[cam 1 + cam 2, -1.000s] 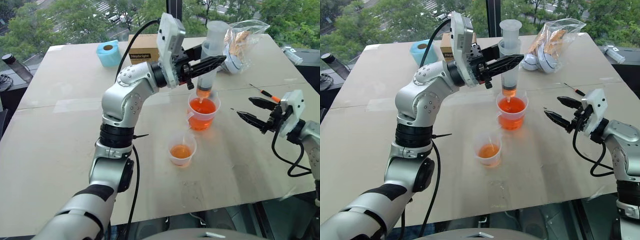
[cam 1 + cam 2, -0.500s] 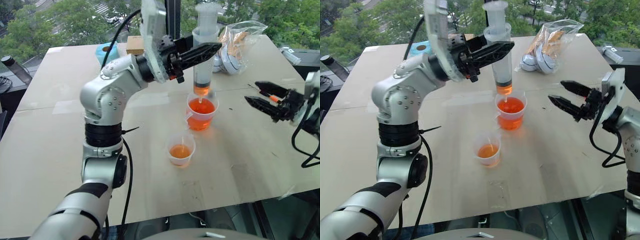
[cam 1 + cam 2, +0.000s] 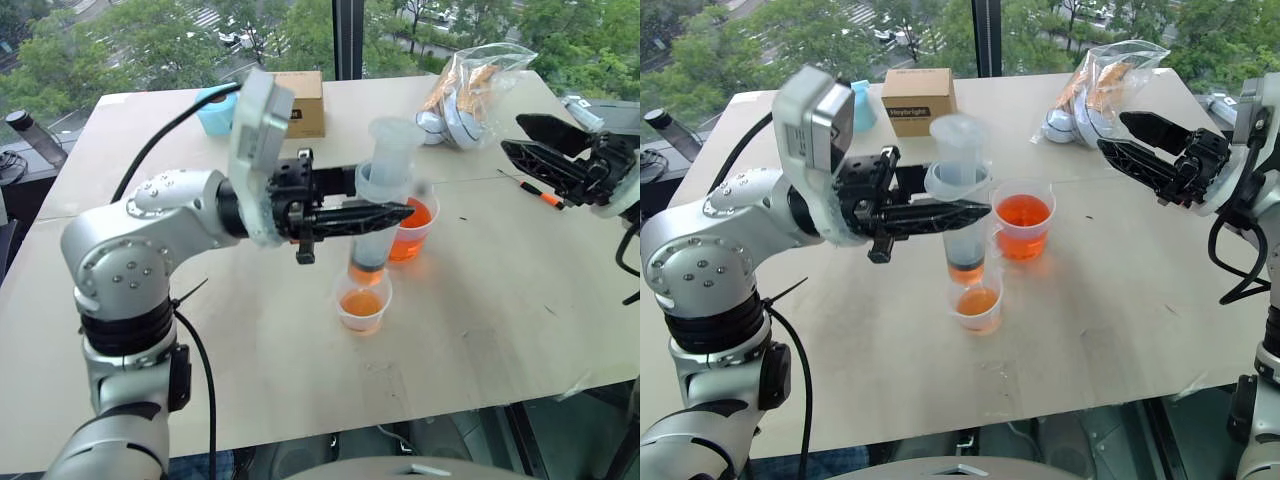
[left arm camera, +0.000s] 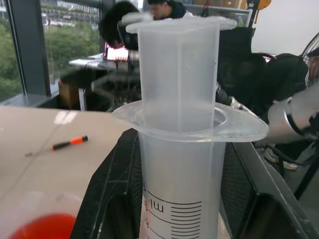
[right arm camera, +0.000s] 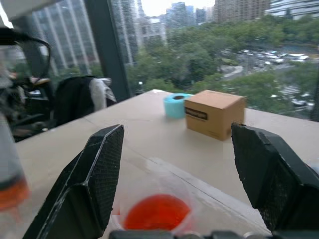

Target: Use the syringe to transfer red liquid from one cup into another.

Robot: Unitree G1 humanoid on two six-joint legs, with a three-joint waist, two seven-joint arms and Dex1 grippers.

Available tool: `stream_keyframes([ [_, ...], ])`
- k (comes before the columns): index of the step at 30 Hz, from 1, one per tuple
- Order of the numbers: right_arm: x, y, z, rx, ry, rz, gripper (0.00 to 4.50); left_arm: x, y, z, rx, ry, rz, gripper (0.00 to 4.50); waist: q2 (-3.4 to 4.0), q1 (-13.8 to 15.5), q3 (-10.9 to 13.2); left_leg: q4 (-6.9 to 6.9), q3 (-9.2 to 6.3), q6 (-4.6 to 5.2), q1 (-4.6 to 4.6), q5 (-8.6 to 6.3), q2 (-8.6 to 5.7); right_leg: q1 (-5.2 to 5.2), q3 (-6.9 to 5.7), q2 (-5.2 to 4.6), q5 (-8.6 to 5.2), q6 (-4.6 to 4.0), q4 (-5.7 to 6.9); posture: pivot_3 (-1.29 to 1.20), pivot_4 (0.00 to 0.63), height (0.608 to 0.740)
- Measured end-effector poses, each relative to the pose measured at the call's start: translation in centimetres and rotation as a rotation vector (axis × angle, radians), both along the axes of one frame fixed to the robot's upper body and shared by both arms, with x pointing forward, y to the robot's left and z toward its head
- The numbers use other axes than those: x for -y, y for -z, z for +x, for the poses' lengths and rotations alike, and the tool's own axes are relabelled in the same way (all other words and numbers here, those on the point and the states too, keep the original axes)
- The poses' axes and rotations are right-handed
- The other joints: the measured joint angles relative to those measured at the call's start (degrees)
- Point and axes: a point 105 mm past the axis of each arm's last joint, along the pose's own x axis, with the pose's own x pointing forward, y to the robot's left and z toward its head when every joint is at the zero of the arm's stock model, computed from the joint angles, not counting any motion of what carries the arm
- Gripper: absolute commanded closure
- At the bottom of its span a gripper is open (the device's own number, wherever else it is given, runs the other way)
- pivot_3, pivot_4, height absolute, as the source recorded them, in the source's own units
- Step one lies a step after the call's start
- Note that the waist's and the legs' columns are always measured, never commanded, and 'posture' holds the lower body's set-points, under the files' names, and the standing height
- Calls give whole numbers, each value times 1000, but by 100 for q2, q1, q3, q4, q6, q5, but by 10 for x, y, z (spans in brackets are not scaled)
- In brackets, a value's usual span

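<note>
My left gripper [image 3: 388, 213] is shut on the barrel of the large clear syringe [image 3: 960, 200], holding it upright. A little red liquid [image 3: 965, 270] sits at the bottom of the barrel. The syringe tip hangs just over the small plain cup [image 3: 978, 303], which holds some orange-red liquid. Behind it and to the right stands the measuring cup [image 3: 1023, 220] with more red liquid. In the left wrist view, black fingers [image 4: 112, 191] flank the syringe [image 4: 179, 124]. My right gripper [image 3: 1115, 133] hovers open and empty, high at the right of the measuring cup [image 5: 157, 211].
At the table's far side stand a cardboard box [image 3: 918, 100] and a blue tape roll [image 3: 862, 105]. A clear plastic bag [image 3: 470, 85] lies at the far right. An orange-handled screwdriver [image 3: 535, 190] lies under my right gripper. A dark bottle [image 3: 30, 135] stands off the left edge.
My left arm drew the syringe back from over the measuring cup to over the small cup. My right gripper rose higher, still open.
</note>
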Motion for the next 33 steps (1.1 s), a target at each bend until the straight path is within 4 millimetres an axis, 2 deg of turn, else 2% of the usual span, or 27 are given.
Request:
stream_keyframes([
  [3, -15, -23, -13, 11, -104, 17, 905, -3, 14, 4, -5, -29, 17, 3009, 0, 2, 0, 0, -5, 1, 1, -1, -1, 10, -7, 1, 0, 0, -13, 0, 150, 740],
  [5, -25, -31, -21, 13, -161, 2, 905, -3, 20, 5, 0, -37, 21, 3009, 0, 11, 0, -1, -9, 1, 0, -1, -1, 11, -11, 2, 0, 0, -18, 0, 150, 740],
  [8, -45, -32, -34, -21, -251, -62, 905, -2, 31, 7, 6, -48, 33, 3009, 0, 3, 0, -8, -9, 2, -1, -1, 0, 11, -11, 1, 0, 0, -27, 0, 150, 740],
  [11, -59, -31, -39, -43, -293, -92, 1707, 2, 37, 7, 21, -38, 42, 3009, -1, 4, 0, -8, -9, 2, -4, -1, 0, 12, -11, 0, 0, 0, -30, 0, 150, 740],
  [13, -62, -32, -39, -48, -295, -94, 2747, 3, 37, 8, 42, -37, 37, 3009, -1, 17, 0, -8, -9, 3, -5, -2, -1, 12, -13, 0, 0, 0, -33, 0, 150, 740],
  [15, -65, -29, -40, -64, -313, -103, 3414, 3, 38, 9, 48, -38, 37, 3009, -1, 20, 0, -8, -10, 4, -6, -2, -1, 12, -13, 0, 0, 0, -36, 0, 150, 740],
  [17, -70, -26, -43, -81, -330, -121, 4320, 5, 39, 10, 49, -36, 34, 3009, -1, 15, 0, -10, -10, 4, -7, -2, 0, 12, -13, 0, 0, 0, -36, 0, 150, 740],
  [18, -72, -25, -44, -83, -330, -128, 4422, 6, 41, 10, 49, -33, 35, 3009, -1, 14, 0, -10, -10, 4, -7, -3, 0, 12, -14, 0, 0, 0, -37, 0, 150, 740],
  [26, -90, -9, -54, -134, -390, -194, 4422, 10, 44, 17, 55, -48, 25, 3009, -1, 6, 0, -10, -13, 5, -9, -3, 0, 12, -16, 0, 0, 0, -39, 0, 150, 740],
  [33, -94, 4, -59, -154, -395, -257, 4422, 12, 47, 18, 37, -46, 32, 3009, -1, 6, 0, -11, -14, 6, -9, -3, 0, 12, -17, 0, 0, 0, -41, 0, 150, 740],
])
